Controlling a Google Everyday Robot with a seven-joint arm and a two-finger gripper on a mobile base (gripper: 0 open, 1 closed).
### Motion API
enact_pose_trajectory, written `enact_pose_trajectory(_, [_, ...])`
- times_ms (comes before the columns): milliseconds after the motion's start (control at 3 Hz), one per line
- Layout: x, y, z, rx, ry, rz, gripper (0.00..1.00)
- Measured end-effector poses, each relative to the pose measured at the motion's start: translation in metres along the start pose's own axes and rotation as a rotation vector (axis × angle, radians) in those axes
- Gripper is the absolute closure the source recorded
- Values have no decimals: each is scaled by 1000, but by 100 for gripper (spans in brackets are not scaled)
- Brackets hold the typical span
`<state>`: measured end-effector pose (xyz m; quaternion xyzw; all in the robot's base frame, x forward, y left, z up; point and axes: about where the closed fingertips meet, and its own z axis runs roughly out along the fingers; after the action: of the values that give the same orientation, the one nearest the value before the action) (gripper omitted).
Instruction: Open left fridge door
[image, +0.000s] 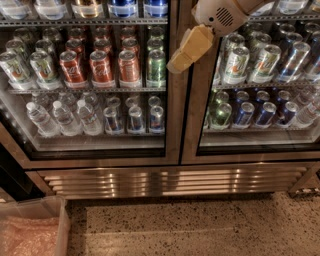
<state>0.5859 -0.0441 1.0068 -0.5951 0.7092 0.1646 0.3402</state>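
Hand (177, 63), its grip impossible to tell, hangs before the left fridge door (90, 80) frame.
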Motion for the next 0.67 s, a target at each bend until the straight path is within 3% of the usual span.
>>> enact_pose_trajectory(667, [0, 0, 0, 0, 0, 0, 64])
